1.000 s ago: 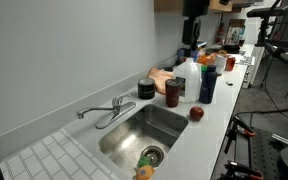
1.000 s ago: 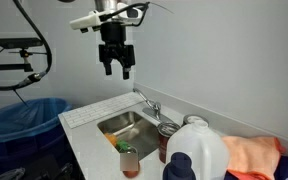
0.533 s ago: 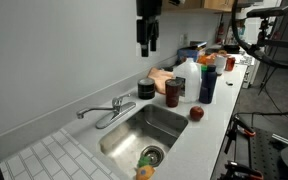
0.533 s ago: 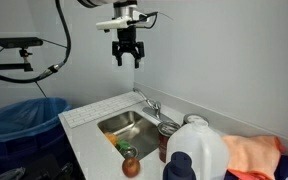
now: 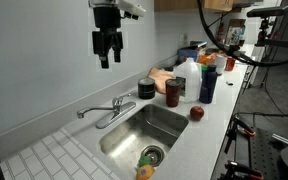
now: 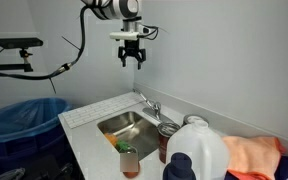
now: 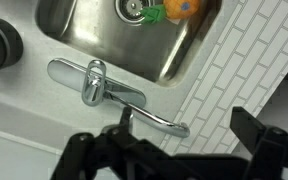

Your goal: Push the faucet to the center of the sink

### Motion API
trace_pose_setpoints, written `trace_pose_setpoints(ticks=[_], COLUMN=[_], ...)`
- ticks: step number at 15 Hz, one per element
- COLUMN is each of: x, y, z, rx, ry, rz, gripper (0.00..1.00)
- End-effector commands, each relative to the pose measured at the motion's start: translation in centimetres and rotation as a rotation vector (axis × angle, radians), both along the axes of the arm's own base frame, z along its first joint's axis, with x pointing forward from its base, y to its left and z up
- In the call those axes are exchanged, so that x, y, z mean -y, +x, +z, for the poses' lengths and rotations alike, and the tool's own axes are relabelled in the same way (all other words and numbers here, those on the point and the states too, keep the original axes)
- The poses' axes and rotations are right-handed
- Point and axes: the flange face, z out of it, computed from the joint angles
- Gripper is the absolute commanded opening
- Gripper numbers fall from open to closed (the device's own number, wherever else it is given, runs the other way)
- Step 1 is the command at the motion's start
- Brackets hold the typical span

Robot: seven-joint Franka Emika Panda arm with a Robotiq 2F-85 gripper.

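The chrome faucet stands on the counter behind the steel sink. Its thin spout points sideways along the back edge toward the tiled drainboard, not over the basin. Both also show in an exterior view: faucet, sink. My gripper hangs high above the faucet near the wall, open and empty, also in an exterior view. In the wrist view the faucet lies below, its spout tip between my open fingers, with the sink beyond.
An orange and green object lies by the drain. Bottles, cans, a white jug, a red apple and a black round tin crowd the counter beside the sink. A white tiled drainboard lies on the other side. A blue bin stands on the floor.
My gripper has moved along the wall from over the bottles to above the faucet. The faucet and other objects have not moved.
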Motion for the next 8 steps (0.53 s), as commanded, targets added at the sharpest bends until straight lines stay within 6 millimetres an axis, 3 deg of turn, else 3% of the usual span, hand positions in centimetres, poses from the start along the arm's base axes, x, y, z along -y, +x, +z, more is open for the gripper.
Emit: trace_pose_setpoints(ticks=[1,6,8], x=[-0.1,0.2,-0.4], y=[0.1,-0.1,0.7], z=[-0.3,0.3,-0.8], rx=[-0.007,0.002,0.009], ry=[-0.002,-0.002,-0.001], rz=[0.001,-0.003,0.007], gripper=[1.00,1.00,1.00])
